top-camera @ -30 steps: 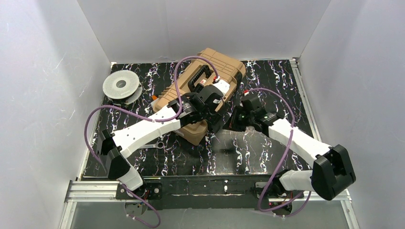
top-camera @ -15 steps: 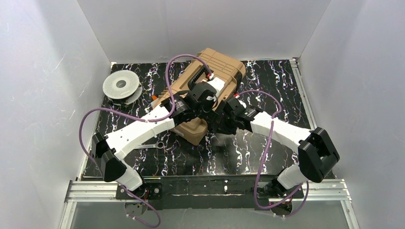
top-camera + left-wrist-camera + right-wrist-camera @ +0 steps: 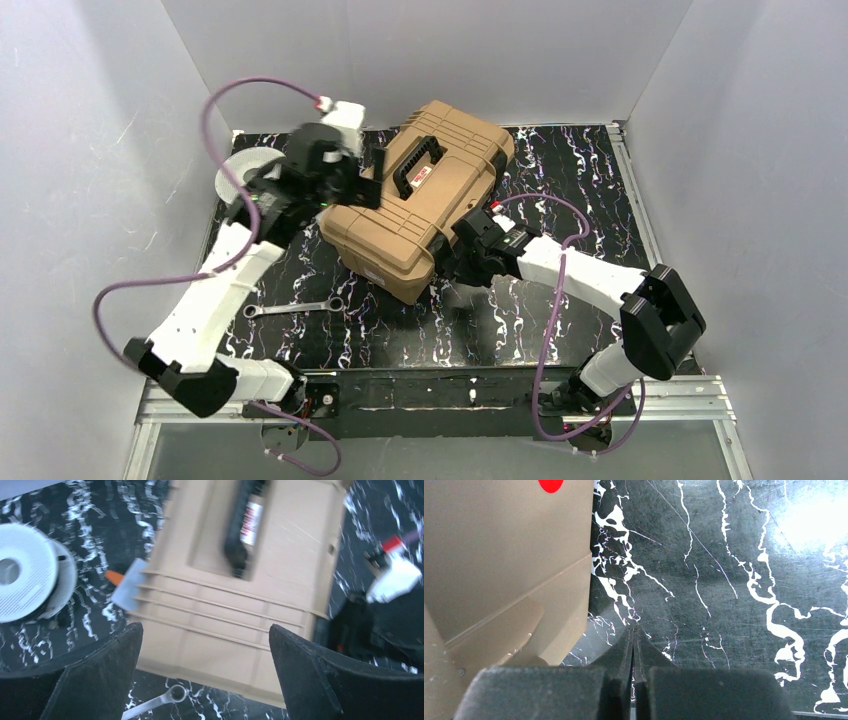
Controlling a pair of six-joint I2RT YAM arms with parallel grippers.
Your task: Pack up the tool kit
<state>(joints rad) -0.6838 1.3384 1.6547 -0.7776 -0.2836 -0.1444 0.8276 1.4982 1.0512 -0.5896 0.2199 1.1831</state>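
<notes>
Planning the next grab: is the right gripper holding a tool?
No, the right gripper is shut on nothing, its jaws pressed together over the table beside the toolbox.

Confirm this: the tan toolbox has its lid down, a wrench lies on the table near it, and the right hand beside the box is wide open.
One thing is wrong: the right hand is shut, fingers pressed together, as the right wrist view shows. The toolbox does have its lid down, and the wrench lies on the table near it.
</notes>
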